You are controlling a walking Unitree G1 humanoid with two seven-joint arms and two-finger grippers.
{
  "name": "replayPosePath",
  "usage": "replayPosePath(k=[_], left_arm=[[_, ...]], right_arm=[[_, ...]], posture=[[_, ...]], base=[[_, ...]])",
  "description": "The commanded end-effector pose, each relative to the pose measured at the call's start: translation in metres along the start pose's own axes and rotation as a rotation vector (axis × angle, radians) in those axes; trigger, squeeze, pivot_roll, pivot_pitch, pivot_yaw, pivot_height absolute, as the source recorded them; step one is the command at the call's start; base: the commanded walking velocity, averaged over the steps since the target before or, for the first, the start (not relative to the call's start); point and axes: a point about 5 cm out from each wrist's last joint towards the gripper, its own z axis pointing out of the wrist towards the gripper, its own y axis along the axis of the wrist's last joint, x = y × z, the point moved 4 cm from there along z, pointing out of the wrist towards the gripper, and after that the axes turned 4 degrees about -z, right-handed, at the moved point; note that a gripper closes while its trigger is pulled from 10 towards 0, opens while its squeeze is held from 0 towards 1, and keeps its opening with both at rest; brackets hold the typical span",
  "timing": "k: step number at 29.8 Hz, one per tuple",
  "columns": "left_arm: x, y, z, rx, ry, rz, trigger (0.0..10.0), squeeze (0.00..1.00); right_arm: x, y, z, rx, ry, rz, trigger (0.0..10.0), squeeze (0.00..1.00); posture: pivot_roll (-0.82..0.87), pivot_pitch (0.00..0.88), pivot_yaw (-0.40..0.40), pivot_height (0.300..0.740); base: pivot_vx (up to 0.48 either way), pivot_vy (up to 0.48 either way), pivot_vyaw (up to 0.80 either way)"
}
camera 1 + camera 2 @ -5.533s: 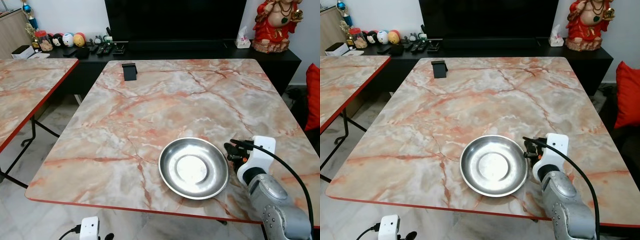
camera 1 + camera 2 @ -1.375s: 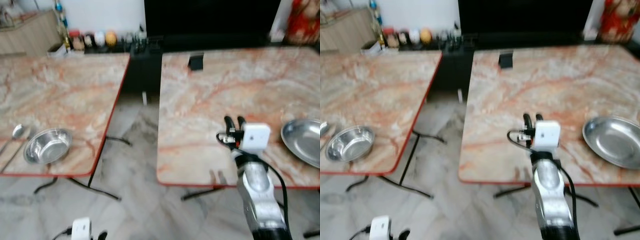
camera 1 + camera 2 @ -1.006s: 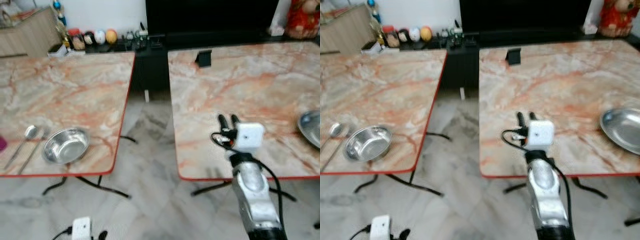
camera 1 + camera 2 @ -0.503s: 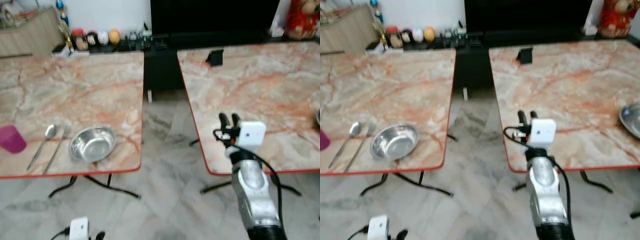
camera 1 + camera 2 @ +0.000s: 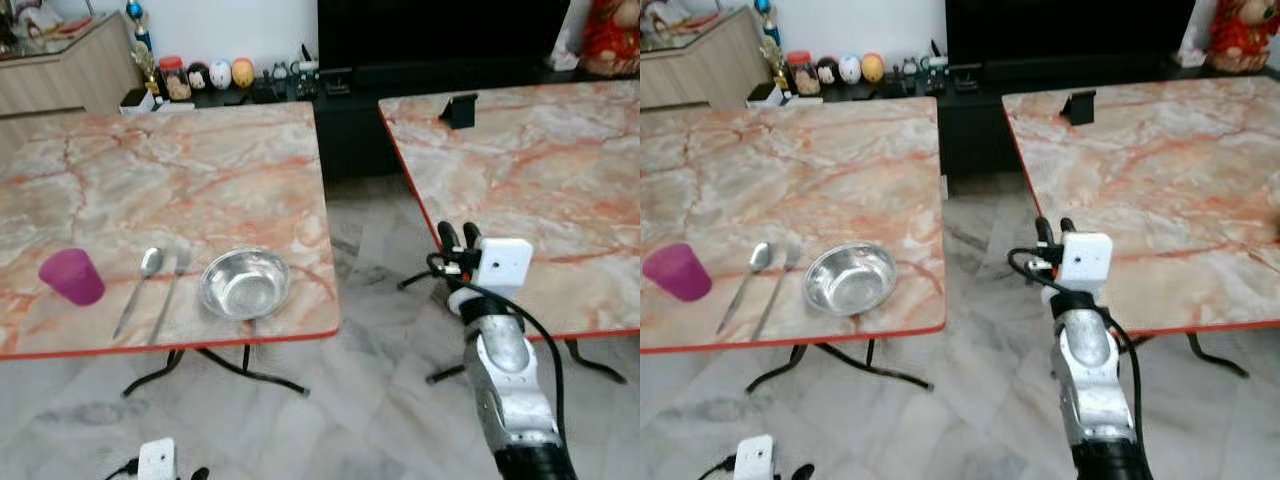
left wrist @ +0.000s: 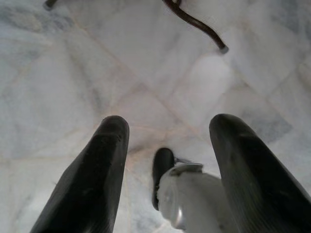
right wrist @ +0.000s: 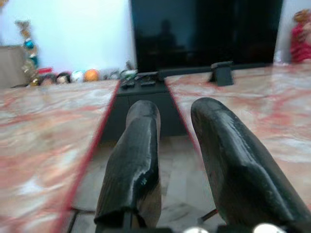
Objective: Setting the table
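On the left marble table [image 5: 150,190], near its front edge, a steel bowl [image 5: 245,283] stands with a fork [image 5: 170,290] and a spoon [image 5: 140,285] lying to its left. A purple cup [image 5: 71,277] stands further left. My right gripper [image 5: 457,236] is held up over the floor gap between the two tables, its fingers [image 7: 136,145] a little apart with nothing between them. My left gripper [image 6: 167,121] hangs low over the marble floor, open and empty.
The right marble table [image 5: 560,200] carries a black stand [image 5: 460,108] at its far edge. Behind both tables a dark TV console [image 5: 300,85] holds small ornaments, and a red statue [image 5: 1240,35] stands at its right end. Table legs [image 5: 230,365] cross the floor below.
The camera has swung left: the steel plate and right table slid out to the right, and the left table with bowl, cutlery and cup came in. My right gripper stays raised and empty.
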Motion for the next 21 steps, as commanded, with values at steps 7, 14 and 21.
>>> replayPosePath(k=[7,14,21], left_arm=[[0.0066,-0.0029,-0.0017,0.01,0.021,-0.013,10.0,0.0],[0.0051,-0.0029,-0.0015,0.007,0.017,-0.012,10.0,0.0],[0.0034,-0.0035,-0.0013,0.009,0.016,-0.015,10.0,0.0]], right_arm=[[0.0102,0.0022,0.0031,-0.002,0.029,0.013,10.0,0.0],[0.0119,-0.0005,0.0031,0.011,0.035,0.013,10.0,0.0],[0.0165,-0.0014,0.0047,0.02,0.055,0.018,10.0,0.0]], posture=[[-0.07,0.0,0.046,0.74],[-0.07,0.0,0.045,0.74],[-0.07,0.0,0.045,0.74]], base=[[0.0,0.313,0.0],[0.0,0.309,0.0],[0.0,0.0,0.0]])
